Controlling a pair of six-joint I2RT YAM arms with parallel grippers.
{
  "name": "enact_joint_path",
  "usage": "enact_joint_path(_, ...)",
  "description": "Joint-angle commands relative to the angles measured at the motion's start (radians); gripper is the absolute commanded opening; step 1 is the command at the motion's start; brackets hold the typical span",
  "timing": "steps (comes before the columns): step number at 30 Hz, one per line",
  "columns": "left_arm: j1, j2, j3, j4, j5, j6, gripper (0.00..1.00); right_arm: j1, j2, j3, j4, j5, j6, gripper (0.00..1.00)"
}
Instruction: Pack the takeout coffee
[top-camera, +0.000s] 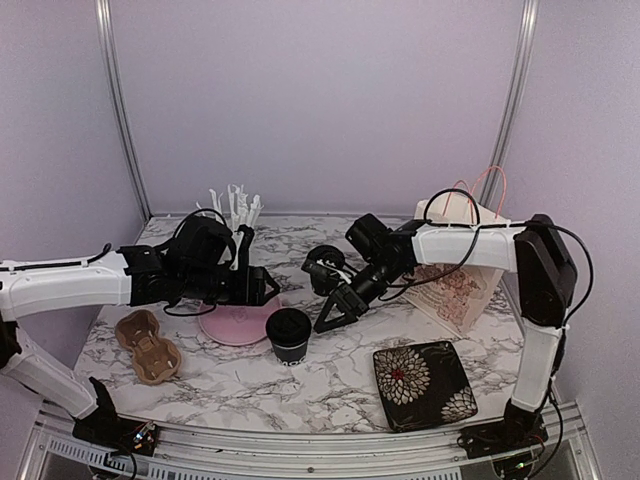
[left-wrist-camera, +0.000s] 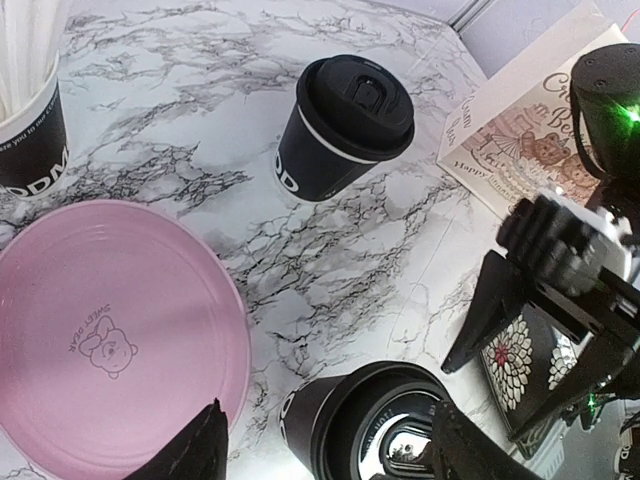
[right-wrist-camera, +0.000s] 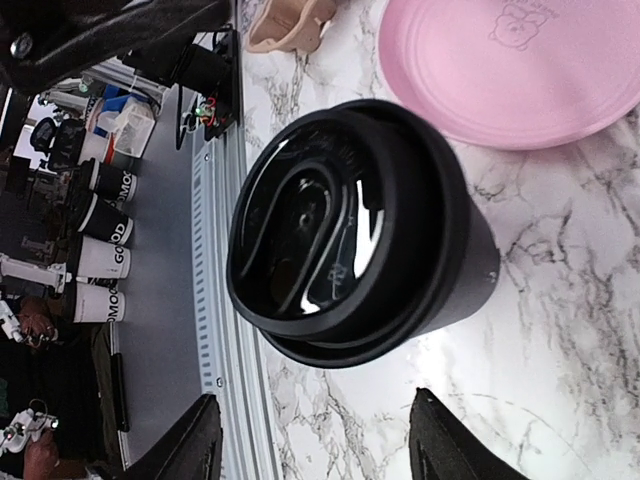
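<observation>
One takeout coffee cup (top-camera: 288, 335) with a black lid stands in front of the pink plate (top-camera: 232, 324). My left gripper (top-camera: 266, 287) hovers just behind it, open. In the left wrist view the cup's lid (left-wrist-camera: 372, 425) sits low between the spread fingers of that gripper (left-wrist-camera: 335, 452), with no grip showing. My right gripper (top-camera: 335, 312) is open just right of the cup. In its wrist view the right gripper (right-wrist-camera: 322, 445) has the cup (right-wrist-camera: 360, 230) ahead of its tips, apart from them. A second lidded cup (left-wrist-camera: 345, 125) stands farther back (top-camera: 327, 268).
A brown pulp carrier (top-camera: 148, 345) lies at the front left. A black cup of white sticks (top-camera: 236, 212) stands at the back. A printed paper bag (top-camera: 458, 270) stands under the right arm, and a black floral plate (top-camera: 425, 383) lies in front of it.
</observation>
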Motion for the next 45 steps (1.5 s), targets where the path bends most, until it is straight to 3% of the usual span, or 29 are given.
enact_joint_path(1,0.026,0.052,0.014,0.013,0.127,0.062,0.70,0.044,0.007,-0.010,0.038,-0.052,0.048,0.61)
enact_joint_path(7,0.034,0.093,-0.013,0.097,0.210,0.065,0.72,0.054,0.051,-0.002,0.055,-0.085,0.093,0.61)
enact_joint_path(18,0.035,0.103,-0.077,0.147,0.244,0.038,0.60,0.053,0.114,0.057,0.048,-0.085,0.120,0.59)
enact_joint_path(28,0.032,-0.004,-0.167,0.150,0.247,-0.034,0.55,-0.040,0.124,0.104,0.040,0.024,0.134,0.57)
enact_joint_path(31,0.032,-0.025,-0.181,0.141,0.237,-0.041,0.57,-0.056,0.124,0.110,0.041,0.013,0.134,0.57)
enact_joint_path(38,0.035,-0.043,-0.135,0.080,0.089,0.022,0.77,-0.032,0.084,0.058,0.047,-0.048,0.105,0.60)
enact_joint_path(45,0.059,0.040,-0.066,0.138,0.125,0.084,0.74,0.042,0.057,0.019,0.076,-0.080,0.125,0.64)
